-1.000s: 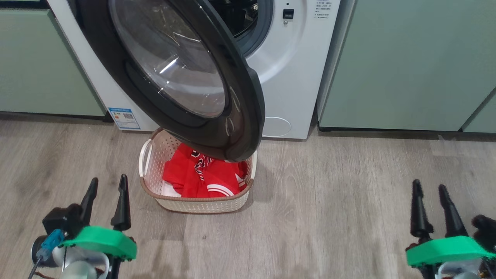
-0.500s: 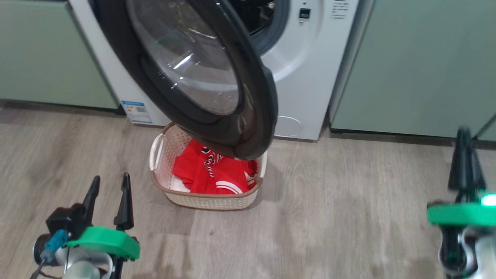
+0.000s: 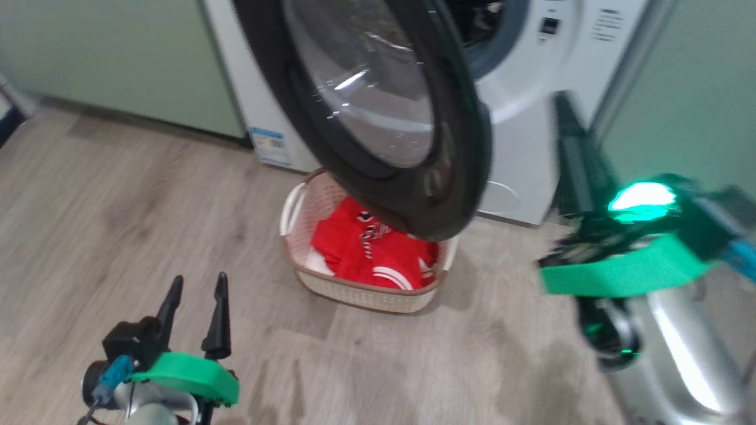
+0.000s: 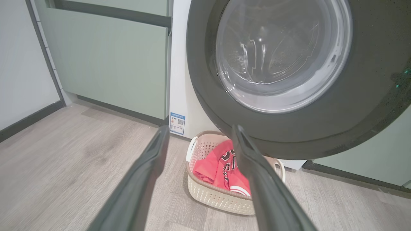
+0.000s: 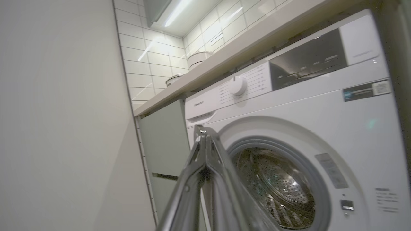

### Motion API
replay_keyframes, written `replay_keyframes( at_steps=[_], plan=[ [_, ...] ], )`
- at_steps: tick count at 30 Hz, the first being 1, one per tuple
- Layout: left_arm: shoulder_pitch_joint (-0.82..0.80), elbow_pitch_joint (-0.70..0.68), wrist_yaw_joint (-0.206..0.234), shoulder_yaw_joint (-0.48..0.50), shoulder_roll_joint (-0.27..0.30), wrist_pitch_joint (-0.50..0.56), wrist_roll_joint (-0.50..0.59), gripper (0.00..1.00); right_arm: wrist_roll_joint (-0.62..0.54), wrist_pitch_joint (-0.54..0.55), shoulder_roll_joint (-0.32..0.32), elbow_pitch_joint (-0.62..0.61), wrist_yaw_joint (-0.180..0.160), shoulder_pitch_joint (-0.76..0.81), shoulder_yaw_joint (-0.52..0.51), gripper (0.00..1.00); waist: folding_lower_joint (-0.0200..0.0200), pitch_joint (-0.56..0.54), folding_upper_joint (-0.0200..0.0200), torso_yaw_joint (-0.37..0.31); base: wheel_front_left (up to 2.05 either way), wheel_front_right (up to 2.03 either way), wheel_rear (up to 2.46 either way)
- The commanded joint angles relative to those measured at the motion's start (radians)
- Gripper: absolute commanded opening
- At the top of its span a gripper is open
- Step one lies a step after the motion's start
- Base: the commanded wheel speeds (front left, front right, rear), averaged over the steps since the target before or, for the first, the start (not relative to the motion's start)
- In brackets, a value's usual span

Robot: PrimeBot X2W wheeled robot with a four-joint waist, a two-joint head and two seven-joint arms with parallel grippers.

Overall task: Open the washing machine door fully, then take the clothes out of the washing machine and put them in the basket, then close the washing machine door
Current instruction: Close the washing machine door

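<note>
Far left, a pale green cabinet (image 3: pixel 118 53) is running along the back w/ grey wood-look floor (image 3: pixel 106 195) in front of it. The left gripper (image 3: pixel 199 278) is hovering low over that floor at the bottom left, jaws spread wide w/ nothing in them, pointing roughly twd the machine.

Next over, a blue sticker (image 3: pixel 270 146) is sitting on the lower left corner of the washing machine (image 3: pixel 531 141). The basket (image 3: pixel 366 298) is standing on the floor right in front of the machine. The clothes (image 3: pixel 378 257) are lying bunched up inside it, red w/ white stripes and a bit of dark lettering.

The washing machine door (image 3: pixel 460 177) is hanging open, swung out twd the camera. Its lower rim is overlapping the basket's back edge in the head view, and its glass window (image 3: pixel 366 88) is bulging out and catching reflections. Can't tell if it's fully open tbh.

In the right wrist view the drum (image 5: pixel 276 186) is showing its perforated steel, w/ the knob (image 5: pixel 237 85) up on the panel. A counter (image 5: pixel 257 41) is running over the top, carrying a couple of pots (image 5: pixel 196 59).

The right gripper (image 5: pixel 201 130) is hanging raised in front of the machine's right side, blurry in the head view. Its jaws are pinched tight tip to tip, apart from the door. A second cabinet (image 3: pixel 697 88) is taking up the far right.
</note>
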Motion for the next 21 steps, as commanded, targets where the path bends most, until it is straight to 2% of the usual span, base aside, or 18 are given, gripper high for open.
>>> replay_keyframes(
  at_steps=[1, 6, 9, 16, 21],
  plan=[
    [-0.045, -0.026, -0.006, 0.022, 0.005, -0.007, 0.007, 1.00, 0.007, -0.005, -0.002, -0.012, -0.001, -0.038, 0.053, 0.00, 0.0000, 0.006, 0.0000, 0.044, 0.00, 0.00, 0.00],
    [-0.057, -0.019, -0.006, -0.008, -0.002, -0.007, 0.008, 1.00, 0.027, -0.005, -0.019, 0.134, -0.001, -0.093, 0.246, 0.00, 0.0000, 0.019, 0.0000, 0.108, 0.00, 0.00, 0.00],
    [-0.066, -0.017, -0.006, -0.020, -0.006, -0.007, 0.006, 1.00, 0.047, -0.005, -0.017, 0.251, -0.001, -0.121, 0.304, 0.00, 0.0000, 0.029, 0.0000, 0.137, 0.00, 0.00, 0.00],
    [-0.080, -0.025, -0.006, -0.028, -0.011, -0.007, -0.001, 1.00, 0.056, -0.005, 0.008, 0.486, -0.001, -0.195, 0.296, 0.00, 0.0000, 0.066, 0.0000, 0.155, 0.00, 0.00, 0.00],
    [-0.093, -0.030, -0.006, -0.037, -0.012, -0.007, -0.012, 1.00, 0.041, -0.005, 0.026, 0.597, -0.001, -0.252, 0.261, 0.00, 0.0000, 0.097, 0.0000, 0.140, 0.00, 0.00, 0.00]
  ],
)
